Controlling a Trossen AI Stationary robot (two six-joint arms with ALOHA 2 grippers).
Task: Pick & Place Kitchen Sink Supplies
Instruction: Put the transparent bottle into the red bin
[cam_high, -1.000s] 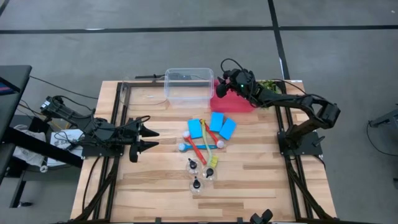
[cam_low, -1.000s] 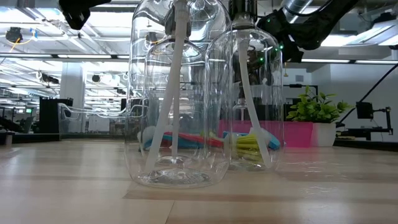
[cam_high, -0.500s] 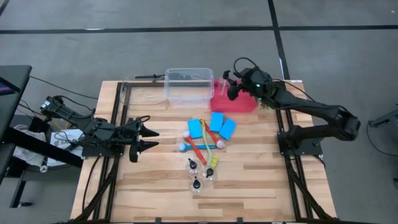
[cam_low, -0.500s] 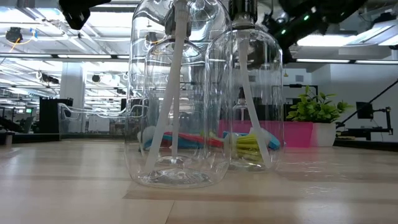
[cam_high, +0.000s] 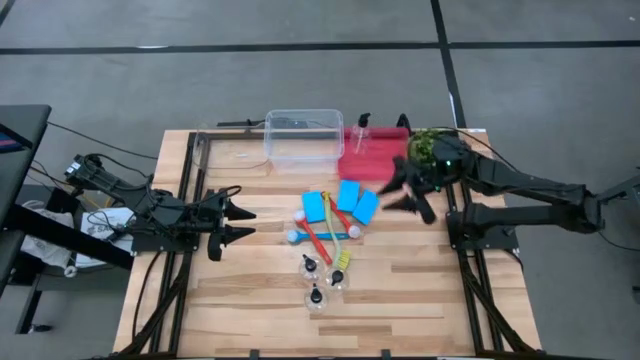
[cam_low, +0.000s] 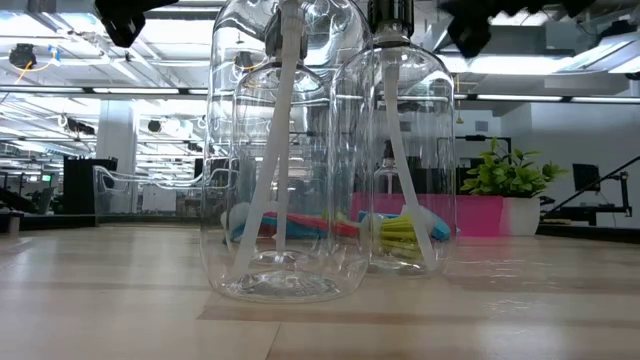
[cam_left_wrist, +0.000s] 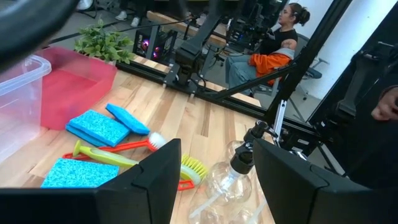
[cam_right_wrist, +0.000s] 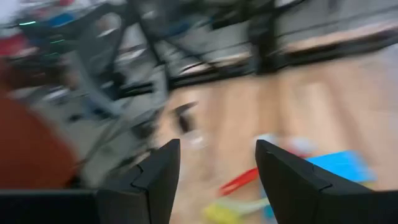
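The right hand (cam_high: 402, 190) is hovering empty, fingers apart, near the worktop's (cam_high: 430, 280) right edge beside the red tray (cam_high: 372, 163), where one bottle (cam_high: 362, 128) is standing. The left hand (cam_high: 243, 224), fingers apart, is waiting at the left edge. Sponges (cam_high: 348, 196) and brushes (cam_high: 318, 238) are lying, and three bottles (cam_high: 318, 296) standing, mid-worktop.

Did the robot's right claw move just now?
Yes. The right claw has swung away from above the red tray, toward the blue sponges, and it is open and empty.
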